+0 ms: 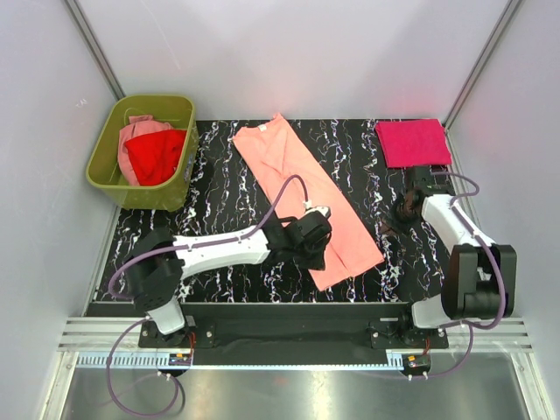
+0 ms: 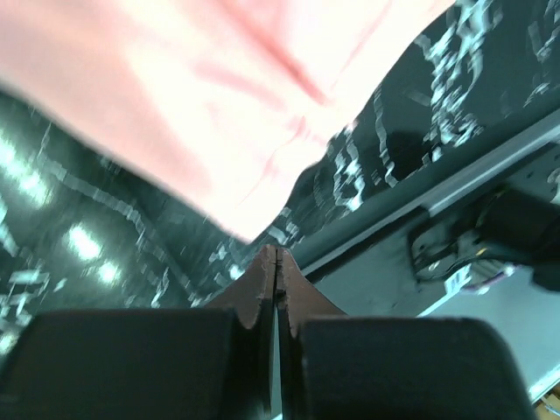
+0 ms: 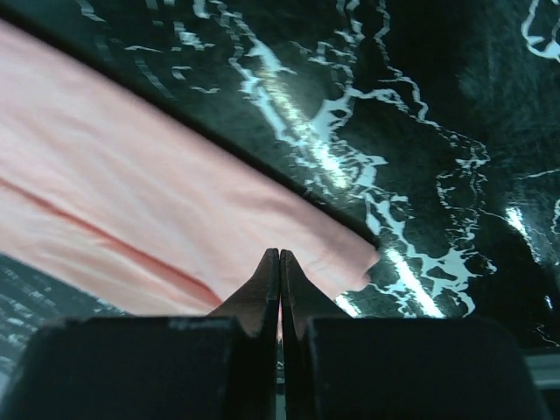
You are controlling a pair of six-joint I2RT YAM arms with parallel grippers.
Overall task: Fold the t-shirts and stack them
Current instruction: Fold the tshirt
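Left fingers point(image 2: 258, 293) pressed together, arm point(image 1: 219, 249) stretched inward; right fingers point(image 3: 261, 293) together, elbow point(image 1: 477, 267) bent.

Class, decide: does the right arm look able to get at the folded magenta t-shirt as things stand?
Probably yes: only bare mat lies between the right claw and the magenta t-shirt.

A black, white-veined tabletop point(image 1: 219, 201) sits between plain white walls point(image 1: 306, 52), with a metal rail point(image 1: 87, 335) along its near edge.

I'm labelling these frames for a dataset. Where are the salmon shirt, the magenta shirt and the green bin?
salmon shirt point(image 1: 280, 162), top view, upper half of the spread cloth.
magenta shirt point(image 1: 413, 142), top view, middle of the folded square.
green bin point(image 1: 149, 198), top view, its near wall.
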